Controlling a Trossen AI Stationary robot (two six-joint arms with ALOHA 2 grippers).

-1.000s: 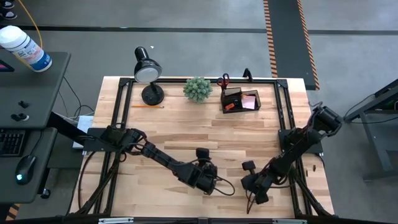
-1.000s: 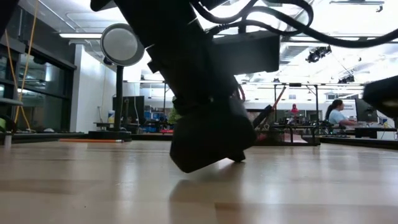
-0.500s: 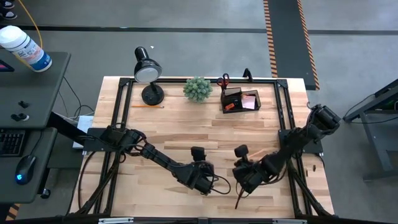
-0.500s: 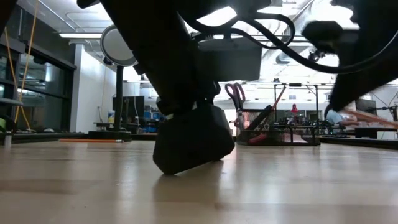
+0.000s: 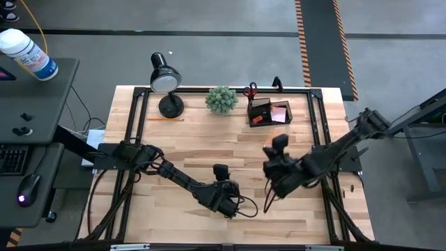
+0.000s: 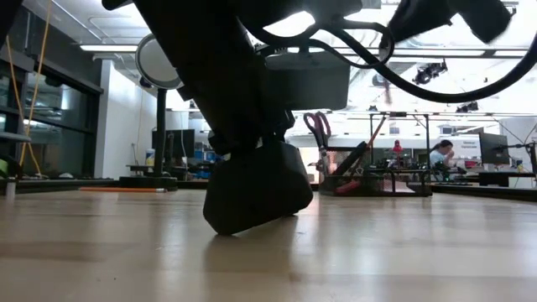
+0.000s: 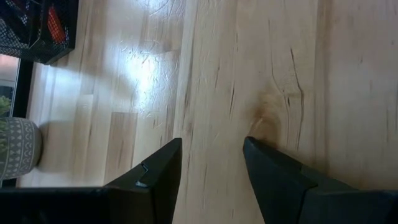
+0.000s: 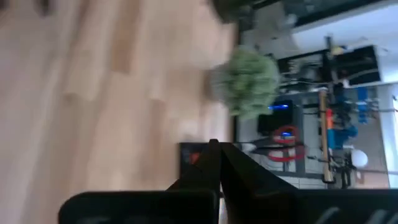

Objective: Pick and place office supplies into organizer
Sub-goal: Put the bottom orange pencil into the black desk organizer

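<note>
Right pincer (image 5: pixel 273 183) closed on thin orange pencil (image 5: pixel 267 200), carried above mid-right tabletop (image 5: pixel 209 139). Pencil's long axis runs roughly near-to-far, end sticking out toward far edge. Organizer (image 5: pixel 269 111) sits at far edge, well apart, straight ahead of right pincer. Right arm nearer. Left pincer (image 7: pixel 211 155) open, empty, low over near-centre tabletop.
</note>
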